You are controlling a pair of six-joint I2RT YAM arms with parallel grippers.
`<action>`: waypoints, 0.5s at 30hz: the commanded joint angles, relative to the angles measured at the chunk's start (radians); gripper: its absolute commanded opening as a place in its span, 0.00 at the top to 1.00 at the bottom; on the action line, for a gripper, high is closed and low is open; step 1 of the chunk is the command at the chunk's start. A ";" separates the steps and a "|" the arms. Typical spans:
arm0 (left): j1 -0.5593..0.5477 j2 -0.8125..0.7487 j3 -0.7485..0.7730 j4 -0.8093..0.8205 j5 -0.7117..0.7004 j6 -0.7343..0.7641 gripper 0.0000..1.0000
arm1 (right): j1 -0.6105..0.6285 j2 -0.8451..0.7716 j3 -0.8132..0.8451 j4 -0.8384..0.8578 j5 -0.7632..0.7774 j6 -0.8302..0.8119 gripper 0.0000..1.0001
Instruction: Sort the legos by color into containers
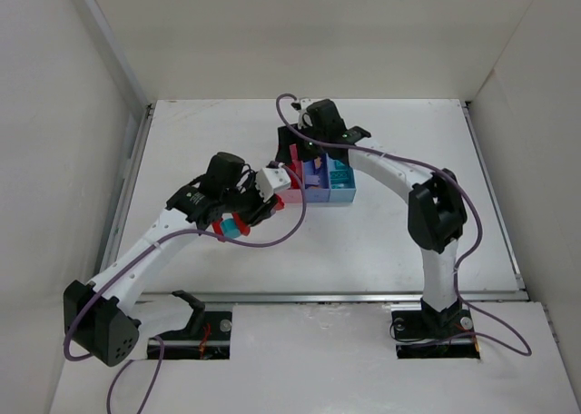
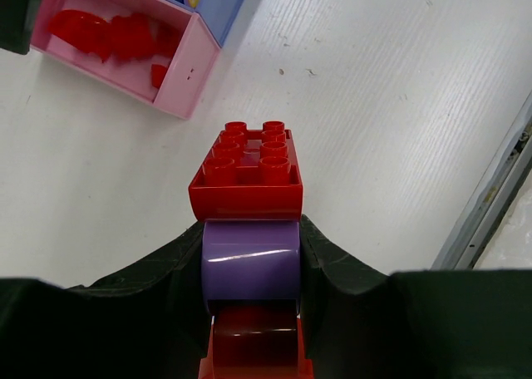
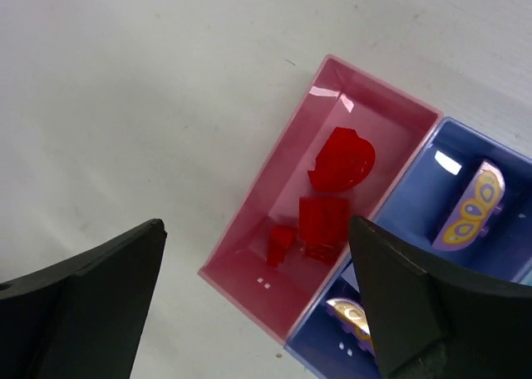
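Note:
My left gripper (image 2: 251, 267) is shut on a purple lego (image 2: 249, 263) that is the middle of a stack, with a red studded lego (image 2: 247, 175) at its far end and a dark red one (image 2: 253, 346) behind. In the top view this gripper (image 1: 238, 219) is left of the containers, with red and teal legos (image 1: 234, 227) under it. The pink bin (image 3: 249, 267) holds red legos (image 3: 341, 159). The purple-blue bin (image 3: 424, 196) holds purple pieces (image 3: 474, 209). My right gripper (image 3: 258, 304) is open and empty above the pink bin.
The three joined bins (image 1: 318, 194) stand mid-table, with the light blue one (image 1: 339, 192) on the right. A metal rail (image 2: 490, 196) runs along the table edge right of the left gripper. White walls enclose the table.

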 commanded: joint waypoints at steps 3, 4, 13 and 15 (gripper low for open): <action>0.008 -0.009 0.011 0.025 0.044 0.018 1.00 | 0.010 -0.193 -0.085 0.069 -0.009 -0.120 0.03; 0.008 -0.009 0.022 0.025 0.054 0.038 1.00 | -0.004 -0.236 -0.121 0.112 -0.071 -0.161 0.03; 0.008 0.081 0.151 -0.076 0.256 0.161 1.00 | -0.004 -0.644 -0.575 0.200 -0.604 -0.748 0.08; 0.008 0.103 0.190 -0.098 0.285 0.188 1.00 | 0.040 -0.659 -0.608 0.200 -0.633 -0.795 0.12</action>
